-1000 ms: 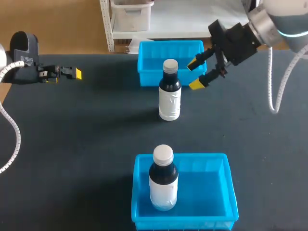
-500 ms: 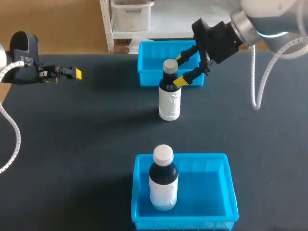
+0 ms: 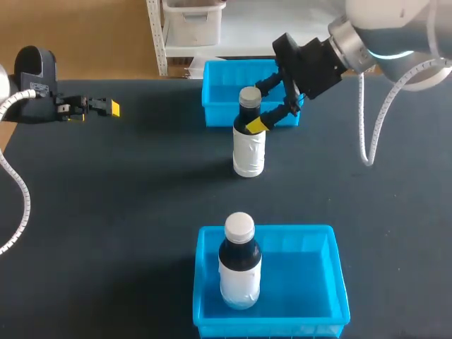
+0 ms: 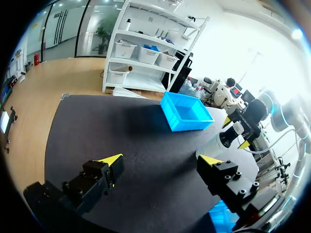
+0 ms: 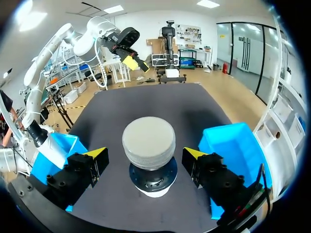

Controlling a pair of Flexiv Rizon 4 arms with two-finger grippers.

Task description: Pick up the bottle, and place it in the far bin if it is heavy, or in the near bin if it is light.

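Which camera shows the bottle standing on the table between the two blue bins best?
The head view: the bottle shows whole, upright, its neck between the right gripper's open fingers. The right wrist view shows mainly its cap from above; the left wrist view, only a small distant shape.

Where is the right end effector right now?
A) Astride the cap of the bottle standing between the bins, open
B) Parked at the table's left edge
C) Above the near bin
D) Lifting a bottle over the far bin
A: right end effector has its yellow tips flanking the bottle cap, gaps on both sides.
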